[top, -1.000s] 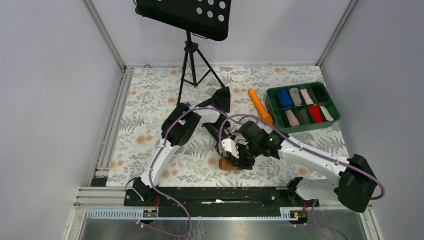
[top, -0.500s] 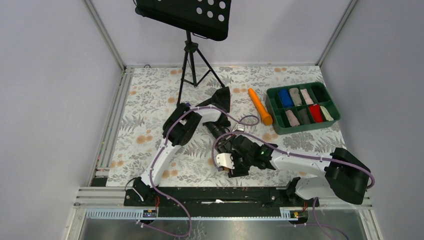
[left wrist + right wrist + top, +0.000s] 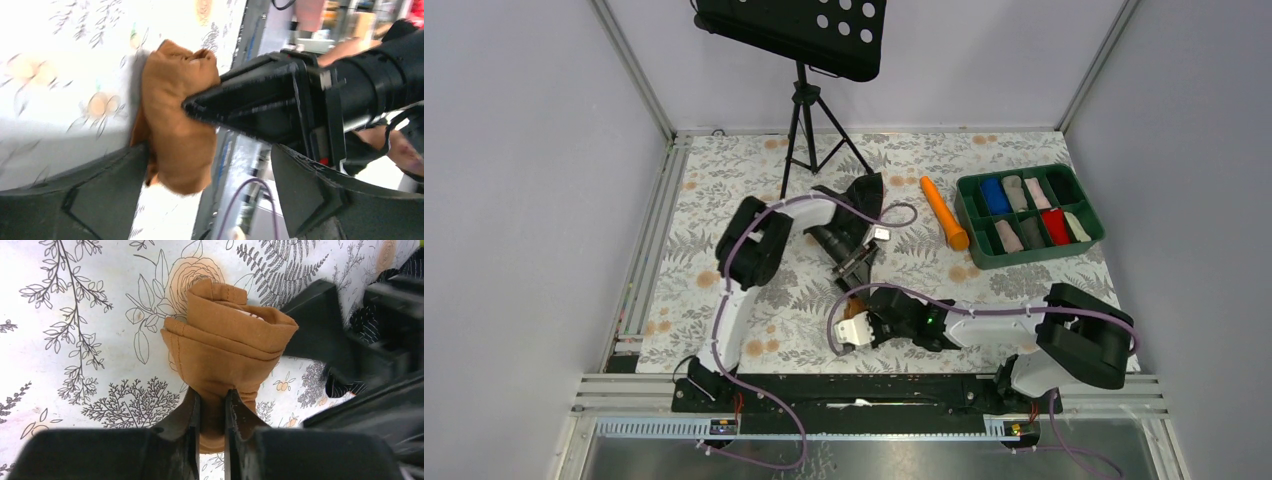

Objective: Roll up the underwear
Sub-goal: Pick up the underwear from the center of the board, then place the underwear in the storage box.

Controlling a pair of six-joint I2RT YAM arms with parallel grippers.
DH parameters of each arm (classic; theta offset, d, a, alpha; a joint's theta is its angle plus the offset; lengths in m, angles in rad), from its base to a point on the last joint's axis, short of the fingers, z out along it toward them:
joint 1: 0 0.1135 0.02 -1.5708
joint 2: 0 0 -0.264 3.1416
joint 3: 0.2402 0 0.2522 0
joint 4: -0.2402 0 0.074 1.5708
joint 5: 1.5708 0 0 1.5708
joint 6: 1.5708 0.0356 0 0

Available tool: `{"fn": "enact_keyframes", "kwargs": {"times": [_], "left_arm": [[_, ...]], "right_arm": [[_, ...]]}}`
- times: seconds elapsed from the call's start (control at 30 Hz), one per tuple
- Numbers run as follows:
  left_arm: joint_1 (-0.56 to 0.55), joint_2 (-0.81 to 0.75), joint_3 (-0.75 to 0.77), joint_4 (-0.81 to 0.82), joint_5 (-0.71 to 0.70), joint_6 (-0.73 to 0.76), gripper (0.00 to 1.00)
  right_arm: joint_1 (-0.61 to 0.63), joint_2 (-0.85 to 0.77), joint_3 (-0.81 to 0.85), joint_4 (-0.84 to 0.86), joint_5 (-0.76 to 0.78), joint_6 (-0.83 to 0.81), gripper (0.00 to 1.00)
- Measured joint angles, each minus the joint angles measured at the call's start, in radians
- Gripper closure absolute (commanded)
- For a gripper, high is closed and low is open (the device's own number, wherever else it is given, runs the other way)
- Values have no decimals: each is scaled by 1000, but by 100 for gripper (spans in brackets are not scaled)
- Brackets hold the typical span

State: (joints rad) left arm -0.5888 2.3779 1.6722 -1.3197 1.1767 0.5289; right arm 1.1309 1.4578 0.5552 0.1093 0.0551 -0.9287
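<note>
The underwear [image 3: 225, 352] lies on the floral table cover [image 3: 75, 315] as a bunched, partly rolled caramel-brown bundle; folded seams show on top and a sliver of pale fabric shows inside the fold. In the overhead view only a small brown patch of it [image 3: 855, 303] shows, toward 6 o'clock of the table's middle and close to the near edge. The right gripper [image 3: 212, 396] has its two fingers drawn close together, clamped on the bundle's end at 6 o'clock in the wrist view, with a narrow strip of cloth pinched between them. From the left wrist camera the same black fingers [image 3: 240, 102] come in from 3 o'clock and press on the brown fabric [image 3: 175, 130]. The left gripper [image 3: 210, 150] stands with its fingers spread wide apart, gripping nothing; one finger sits just beside the bundle's edge, and whether it touches cannot be told. Seen from above, the left gripper [image 3: 856, 266] hangs at 12 o'clock of the underwear. Farther out at 12 o'clock lies a black garment [image 3: 861, 195], at 1 o'clock an orange cylinder [image 3: 944, 212], and at 2 o'clock a green tray [image 3: 1097, 232] of rolled garments in compartments
</note>
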Motion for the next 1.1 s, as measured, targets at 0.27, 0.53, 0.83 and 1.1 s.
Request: {"fn": "enact_keyframes", "kwargs": {"times": [0.27, 0.53, 0.83, 1.1], "left_arm": [[202, -283, -195, 146, -157, 34, 1], [285, -604, -389, 264, -315, -4, 1], [292, -773, -427, 362, -488, -131, 1], [293, -822, -428, 384, -617, -241, 1]], "right_arm": [[-15, -78, 55, -192, -134, 37, 100], [-266, -117, 220, -552, -376, 164, 100], [-683, -144, 472, -696, -494, 272, 100], [-1028, -92, 707, -744, -394, 372, 100]]}}
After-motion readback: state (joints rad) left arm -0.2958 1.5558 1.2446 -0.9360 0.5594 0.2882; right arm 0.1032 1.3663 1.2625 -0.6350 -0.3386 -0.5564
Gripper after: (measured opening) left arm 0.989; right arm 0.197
